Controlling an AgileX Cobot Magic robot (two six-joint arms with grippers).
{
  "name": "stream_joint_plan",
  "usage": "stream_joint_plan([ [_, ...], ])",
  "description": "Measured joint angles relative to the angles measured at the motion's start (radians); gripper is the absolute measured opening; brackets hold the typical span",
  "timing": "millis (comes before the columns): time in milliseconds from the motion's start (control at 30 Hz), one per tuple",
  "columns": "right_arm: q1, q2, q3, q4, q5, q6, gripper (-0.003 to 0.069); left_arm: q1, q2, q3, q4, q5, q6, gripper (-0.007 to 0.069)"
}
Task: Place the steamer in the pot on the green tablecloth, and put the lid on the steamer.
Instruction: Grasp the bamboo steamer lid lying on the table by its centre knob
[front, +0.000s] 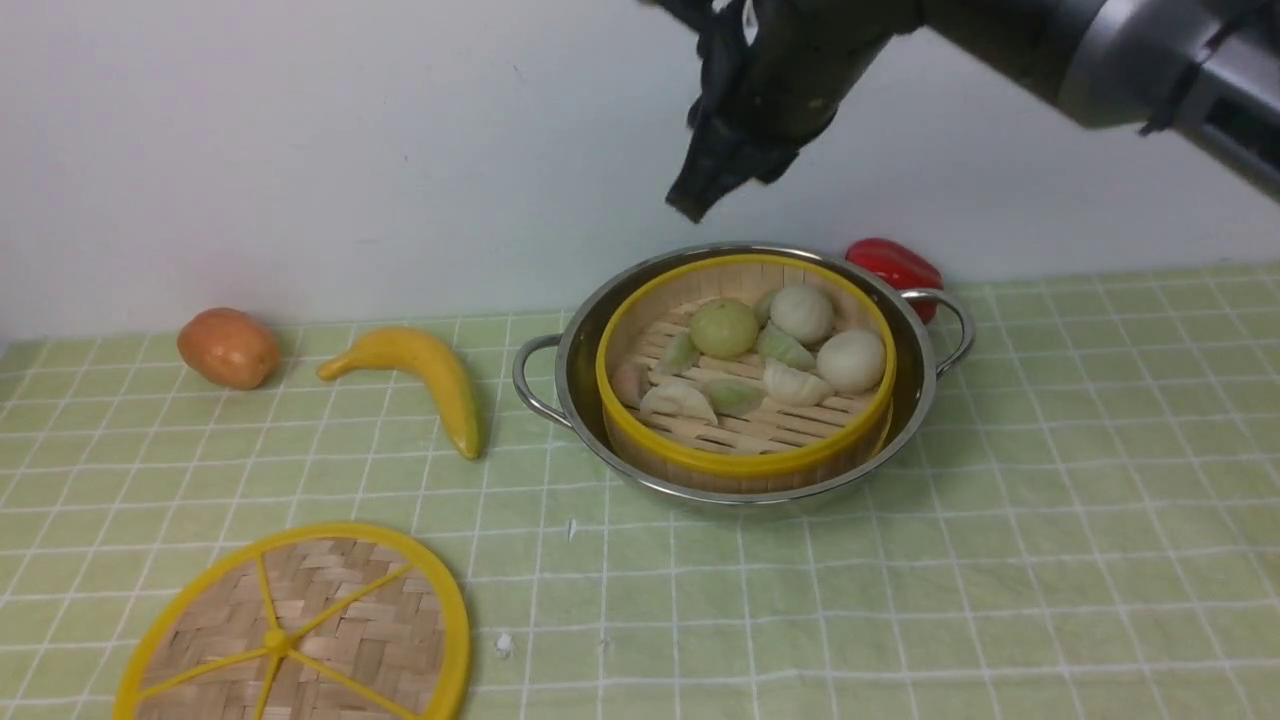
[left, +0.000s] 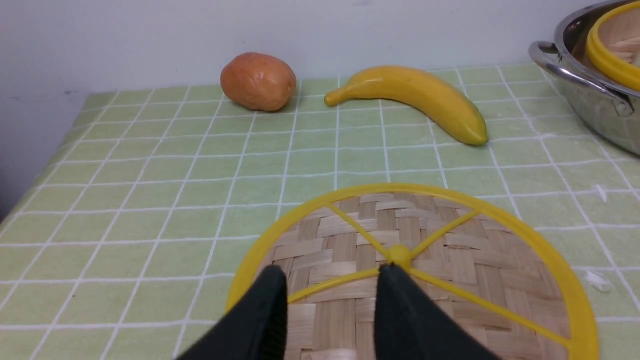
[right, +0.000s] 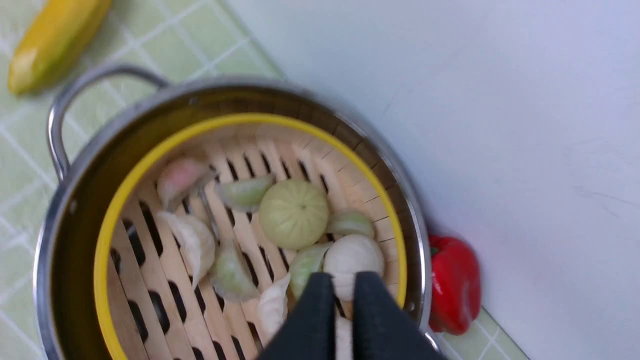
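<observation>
Left jaws: the left gripper (left: 330, 272) is standing partly open and gripping nothing. In the left wrist view its two dark fingers are showing at lower centre, with one yellow spoke crossing the gap between them. They are not touching the weave.
Lid: the lid (front: 300, 625) is lying flat on the green tablecloth (front: 1050, 500) at the lower left of the front view, well apart from the pot.
Deciding relation: the lid is lying directly under and ahead of the left jaws. Being round, it is offering no long axis, only spokes and a hub. The left arm is far nearer to it.
Left arm pose: it is falling outside the front view. Its camera is looking low and obliquely across the lid.
Bystanders: a brown fruit (front: 228, 347) and a banana (front: 420, 375) are lying at centre left.
Steamer: the steamer (front: 745, 465) is sitting inside the pot (front: 585, 350) at centre, uncovered and carrying dumplings (front: 780, 350).
Right jaws: the right gripper (front: 695, 205) is hanging nearly closed and empty above the pot's far rim, its arm reaching in from the upper right.
Red pepper (front: 895, 265): it is lying behind the pot's right handle.
Stage: judged from this layout, only the lidding is remaining.
</observation>
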Motion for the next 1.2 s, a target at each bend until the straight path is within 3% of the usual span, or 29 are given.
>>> stream_joint_plan([
  [67, -0.001, -0.039, 0.000, 0.000, 0.000, 0.043, -0.0008, 0.000, 0.000, 0.000, 0.000, 0.000, 0.000, 0.0243],
  [300, -0.001, -0.147, -0.001, 0.046, 0.000, 0.234, -0.0015, 0.000, 0.000, 0.000, 0.000, 0.000, 0.000, 0.0243],
  [667, -0.006, -0.179, 0.056, 0.016, -0.005, 0.267, -0.0005, 0.000, 0.000, 0.000, 0.000, 0.000, 0.000, 0.0243],
  [800, -0.007, -0.309, 0.291, 0.004, -0.011, 0.296, -0.0001, 0.000, 0.000, 0.000, 0.000, 0.000, 0.000, 0.0243],
  [933, -0.008, -0.583, 0.710, 0.001, -0.114, 0.376, 0.0001, 0.000, 0.000, 0.000, 0.000, 0.000, 0.000, 0.0243],
  [967, -0.010, -0.755, 0.944, -0.017, -0.233, 0.432, 0.0003, 0.000, 0.000, 0.000, 0.000, 0.000, 0.000, 0.0243],
  [1133, -0.065, -1.075, 1.334, -0.040, -0.465, 0.530, 0.0009, 0.000, 0.000, 0.000, 0.000, 0.000, 0.000, 0.0243],
  [1200, -0.159, -1.324, 1.588, -0.054, -0.646, 0.570, 0.0018, 0.000, 0.000, 0.000, 0.000, 0.000, 0.000, 0.0243],
])
